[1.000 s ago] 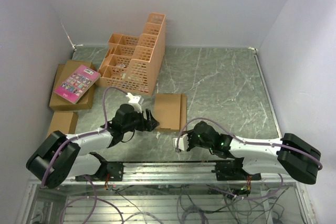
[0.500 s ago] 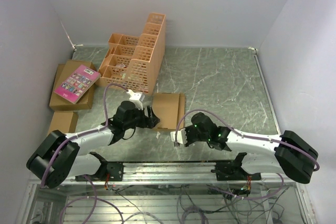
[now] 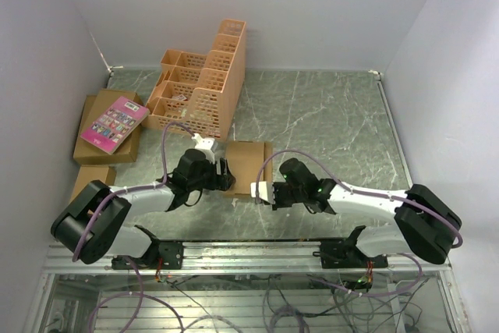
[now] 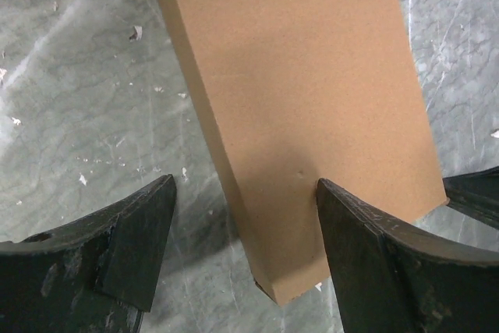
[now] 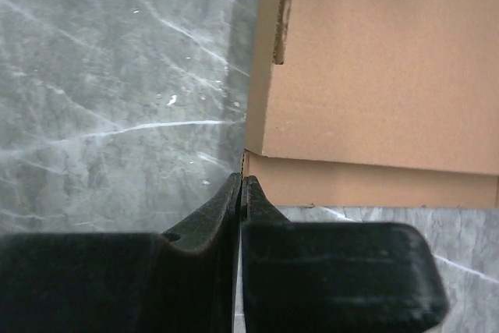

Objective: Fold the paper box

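The paper box, flat matte brown cardboard with crisp creases, lies mid-counter just ahead of both arms, its long axis running away from them. Bare marbled counter opens to its right and beyond it. An orange lattice crate stands near its far-left corner. The left tool gapes wide astride one long edge. The right tool, pinched closed on nothing, points at a near corner.
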Action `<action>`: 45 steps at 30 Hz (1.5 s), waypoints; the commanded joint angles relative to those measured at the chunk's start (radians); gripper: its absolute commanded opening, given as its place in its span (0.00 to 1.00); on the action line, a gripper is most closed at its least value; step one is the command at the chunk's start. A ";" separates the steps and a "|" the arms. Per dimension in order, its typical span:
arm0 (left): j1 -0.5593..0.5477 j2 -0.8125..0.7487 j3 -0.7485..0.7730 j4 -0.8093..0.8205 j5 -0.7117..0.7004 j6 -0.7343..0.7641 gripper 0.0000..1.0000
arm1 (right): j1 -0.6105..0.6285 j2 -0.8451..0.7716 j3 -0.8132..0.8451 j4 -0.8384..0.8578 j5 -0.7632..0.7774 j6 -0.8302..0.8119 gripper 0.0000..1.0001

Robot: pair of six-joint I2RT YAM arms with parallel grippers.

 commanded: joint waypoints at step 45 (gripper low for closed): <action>0.006 0.137 0.027 0.092 0.068 0.045 0.57 | -0.102 0.172 0.231 -0.116 -0.137 0.120 0.00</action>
